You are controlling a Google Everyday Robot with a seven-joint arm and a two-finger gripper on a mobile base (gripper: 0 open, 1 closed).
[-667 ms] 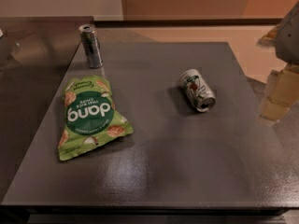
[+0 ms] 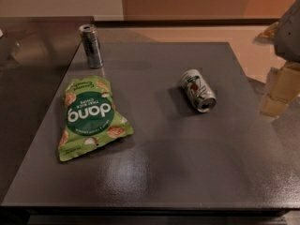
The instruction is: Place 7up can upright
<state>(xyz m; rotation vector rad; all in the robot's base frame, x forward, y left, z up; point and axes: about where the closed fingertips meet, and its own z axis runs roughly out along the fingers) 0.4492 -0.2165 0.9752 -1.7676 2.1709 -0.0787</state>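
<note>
The 7up can [image 2: 198, 90], short and silver-white with green and red marks, lies on its side on the dark grey table [image 2: 154, 172], right of centre. Its silver lid faces the front right. My gripper [image 2: 280, 90] shows as pale cream parts at the right edge of the view, beyond the table's right edge. It is well to the right of the can and apart from it. Nothing is visibly held in it.
A taller, slim dark grey can [image 2: 91, 46] stands upright near the table's back left corner. A green "dang" snack bag [image 2: 89, 118] lies flat on the left half. A second dark surface [image 2: 28, 55] adjoins the table on the left.
</note>
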